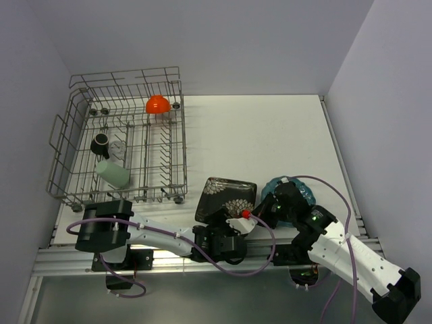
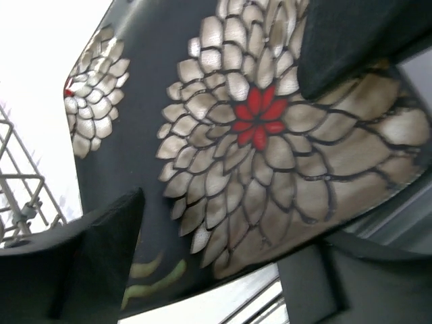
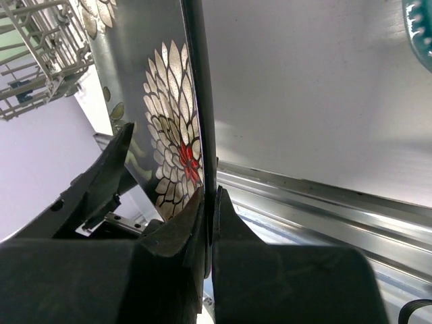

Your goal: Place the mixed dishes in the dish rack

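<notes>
The black square flowered plate (image 1: 223, 194) stands tilted on edge near the table's front. My right gripper (image 3: 210, 196) is shut on its rim, which is pinched thin between the two pads. My left gripper (image 2: 226, 270) is open, its fingers (image 2: 101, 256) wide apart on either side of the plate's lower edge, and the flowered face (image 2: 256, 135) fills that view. The teal scalloped plate (image 1: 302, 192) lies flat under my right arm. In the dish rack (image 1: 181, 145) sit the orange bowl (image 1: 157, 104), the dark mug (image 1: 100, 143), the clear glass (image 1: 119, 146) and the pale green cup (image 1: 113, 174).
The rack fills the table's far left, against the left wall. Its wires show in the right wrist view (image 3: 40, 61) and in the left wrist view (image 2: 20, 189). A metal rail (image 1: 202, 260) runs along the front edge under both arms. White walls close in the back and the right.
</notes>
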Controlling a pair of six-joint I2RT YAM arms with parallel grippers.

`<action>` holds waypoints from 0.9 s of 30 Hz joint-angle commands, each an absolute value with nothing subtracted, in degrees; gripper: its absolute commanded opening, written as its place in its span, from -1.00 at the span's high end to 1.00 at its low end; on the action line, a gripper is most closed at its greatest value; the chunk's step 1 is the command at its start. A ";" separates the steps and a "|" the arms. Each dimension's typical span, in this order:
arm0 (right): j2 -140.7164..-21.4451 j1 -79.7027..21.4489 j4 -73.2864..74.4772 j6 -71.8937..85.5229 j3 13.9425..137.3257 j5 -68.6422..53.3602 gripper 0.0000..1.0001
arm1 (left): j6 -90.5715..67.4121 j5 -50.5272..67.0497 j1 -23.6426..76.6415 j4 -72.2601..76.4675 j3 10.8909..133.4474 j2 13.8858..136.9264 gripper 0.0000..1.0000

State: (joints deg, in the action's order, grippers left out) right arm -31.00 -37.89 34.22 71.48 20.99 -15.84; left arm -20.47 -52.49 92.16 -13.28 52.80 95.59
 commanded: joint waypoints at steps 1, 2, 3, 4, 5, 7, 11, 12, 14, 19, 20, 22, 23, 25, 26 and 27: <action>-30.58 -38.06 25.58 70.32 25.04 -20.56 1.00 | -16.44 -52.29 91.50 -8.44 53.44 94.83 -0.46; -30.76 -38.06 25.92 70.05 25.22 -20.74 1.00 | -16.00 -52.21 91.32 -8.35 53.61 95.01 -0.20; -30.94 -38.06 26.01 69.61 25.49 -20.83 1.00 | -15.74 -52.29 91.14 -8.18 53.96 95.18 -0.08; -31.02 -38.06 26.19 69.52 25.58 -20.83 1.00 | -15.65 -52.47 90.79 -8.09 54.14 95.36 0.04; -30.94 -38.06 26.28 69.09 25.58 -21.09 1.00 | -15.38 -52.04 90.18 -8.35 54.66 95.88 0.46; -30.94 -38.06 26.45 68.82 25.66 -21.09 1.00 | -15.73 -51.94 89.91 -8.70 55.19 96.24 0.62; -30.67 -38.06 27.77 66.63 27.15 -19.96 1.00 | -16.87 -50.81 89.21 -10.37 55.98 96.68 1.00; -30.59 -38.06 29.95 64.97 27.77 -18.99 1.00 | -17.92 -50.19 89.03 -10.98 55.99 96.51 1.00; -30.67 -38.14 32.94 62.85 31.10 -16.02 0.56 | -19.42 -47.91 88.33 -11.77 55.90 95.02 1.00; -33.39 -38.06 41.74 53.89 39.79 -13.28 -0.49 | -23.72 -42.99 88.24 -13.61 53.18 87.55 1.00; -33.75 -38.06 42.79 52.92 40.95 -12.75 -0.62 | -24.17 -42.20 88.16 -14.15 52.83 86.06 1.00; -34.63 -38.06 44.38 50.63 42.97 -12.39 -0.84 | -25.13 -40.61 88.24 -15.11 51.68 81.58 1.00; -35.06 -38.14 44.99 49.23 44.11 -12.31 -0.91 | -25.31 -38.52 88.24 -15.29 50.72 78.08 1.00; -35.42 -38.06 45.18 47.99 44.90 -12.30 -0.96 | -25.66 -36.13 88.24 -15.38 50.27 74.46 1.00; -35.68 -38.06 45.26 47.29 45.35 -12.04 -0.96 | -25.93 -34.73 88.16 -16.25 50.27 72.79 1.00; -36.38 -38.06 45.79 46.33 45.79 -11.43 -0.96 | -26.19 -33.76 88.15 -16.69 50.71 69.64 1.00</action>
State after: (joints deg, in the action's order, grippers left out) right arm -34.81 -37.74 42.22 51.81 43.22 -12.86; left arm -24.27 -36.14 87.92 -18.87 49.12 77.67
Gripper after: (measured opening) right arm 0.981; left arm 0.074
